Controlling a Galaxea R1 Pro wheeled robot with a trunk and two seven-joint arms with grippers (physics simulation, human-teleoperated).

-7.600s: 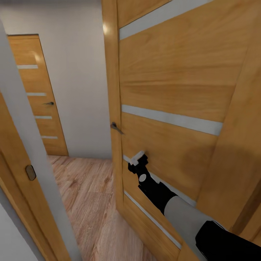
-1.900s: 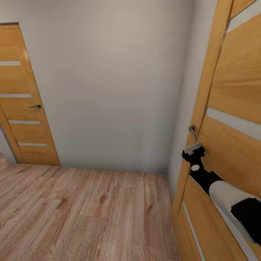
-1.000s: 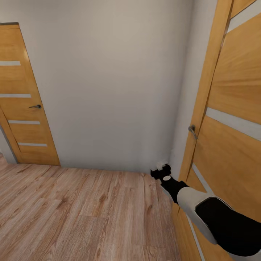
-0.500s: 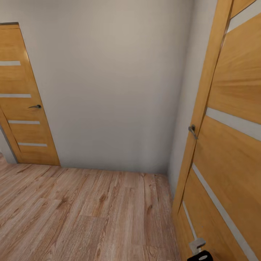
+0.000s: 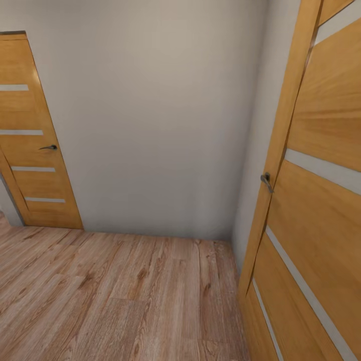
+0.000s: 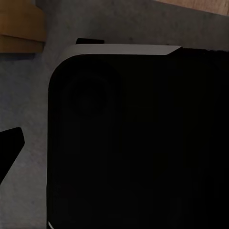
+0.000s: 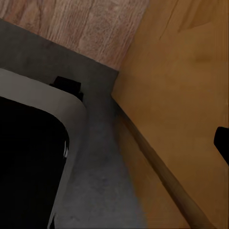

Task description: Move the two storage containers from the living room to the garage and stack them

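Observation:
The two storage containers are out of view. The head view looks into a hallway with a light wood plank floor (image 5: 115, 291) and a plain white wall (image 5: 160, 115). At the right stands an open wooden door (image 5: 321, 200) with glass slits and a metal handle (image 5: 266, 181). In the right wrist view, dark grey floor (image 7: 100, 191) meets wood planks (image 7: 86, 24) beside that door (image 7: 186, 86), and one black fingertip (image 7: 222, 142) of my right gripper shows at the edge. In the left wrist view, one black fingertip (image 6: 7, 147) of my left gripper hangs beside my black body (image 6: 138, 143).
A second wooden door (image 5: 30, 135) with glass slits stands shut at the far left of the hallway. My grey-and-black base (image 7: 33, 157) sits on the dark floor close to the open door's lower edge.
My right arm, which was up by the open door's handle, dropped down along the door and left the head view. The head view itself has stayed put over the last two seconds.

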